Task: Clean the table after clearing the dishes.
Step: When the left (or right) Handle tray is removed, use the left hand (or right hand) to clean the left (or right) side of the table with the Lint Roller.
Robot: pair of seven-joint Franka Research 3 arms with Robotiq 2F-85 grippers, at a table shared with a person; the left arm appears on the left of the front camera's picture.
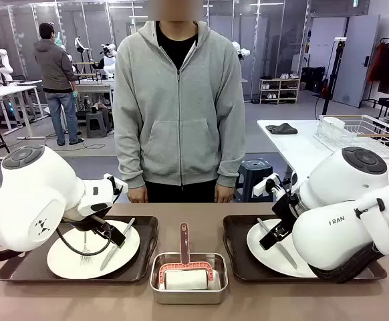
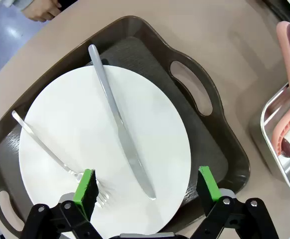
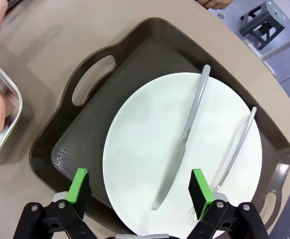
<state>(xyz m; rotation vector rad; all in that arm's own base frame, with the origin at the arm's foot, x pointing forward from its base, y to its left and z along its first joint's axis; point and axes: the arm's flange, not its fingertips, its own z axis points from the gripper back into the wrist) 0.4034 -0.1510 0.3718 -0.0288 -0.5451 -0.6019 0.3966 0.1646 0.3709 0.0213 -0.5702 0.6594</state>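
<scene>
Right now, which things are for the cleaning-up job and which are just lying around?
For the job: table, left tray, left plate, right tray, right plate, their knives and forks, probably the roller.
Just lying around: dark cloth, wire rack, stool.

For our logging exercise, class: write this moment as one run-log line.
left hand: open, above left plate | right hand: open, above right plate | stage: nothing lifted yet

Steel pan (image 1: 156, 282) — pink roller (image 1: 184, 242) inside
</scene>
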